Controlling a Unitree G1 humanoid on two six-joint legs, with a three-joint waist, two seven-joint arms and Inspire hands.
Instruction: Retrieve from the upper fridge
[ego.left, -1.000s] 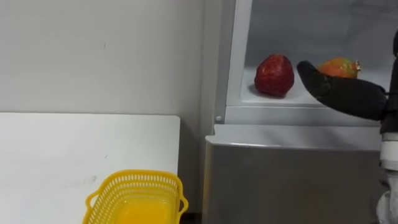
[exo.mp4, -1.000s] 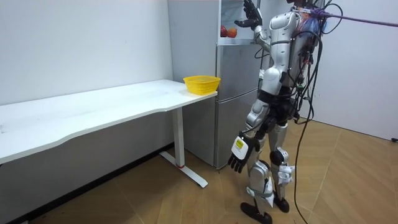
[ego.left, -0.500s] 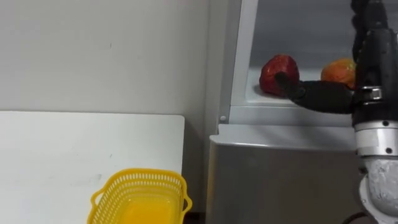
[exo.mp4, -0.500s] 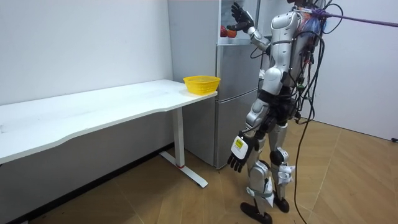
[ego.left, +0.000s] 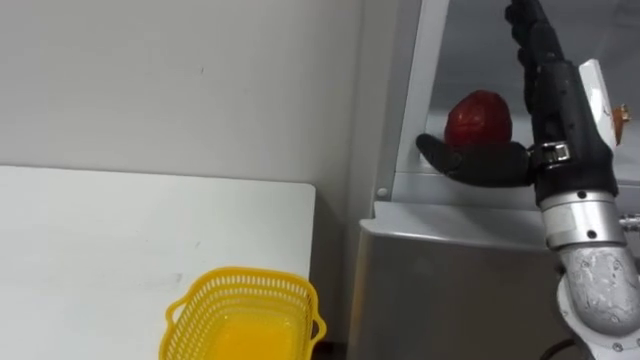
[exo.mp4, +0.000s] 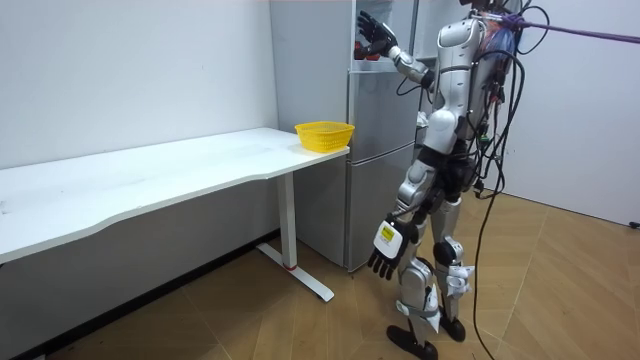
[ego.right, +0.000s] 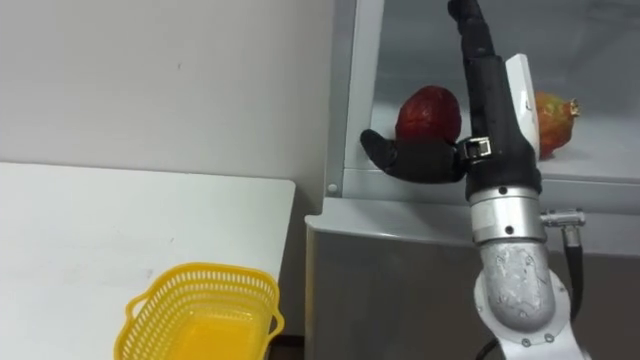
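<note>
The right hand (ego.left: 556, 95) is standing open inside the upper fridge (ego.left: 450, 270), fingers straight up and thumb jutting across the front of the red fruit (ego.left: 478, 118). The fruit is sitting ungripped on the shelf. The danger is that a shallow close could send it rolling into the orange fruit (ego.right: 553, 112) or off the ledge. The left hand (exo.mp4: 381, 262) is hanging relaxed by the thigh.
</note>
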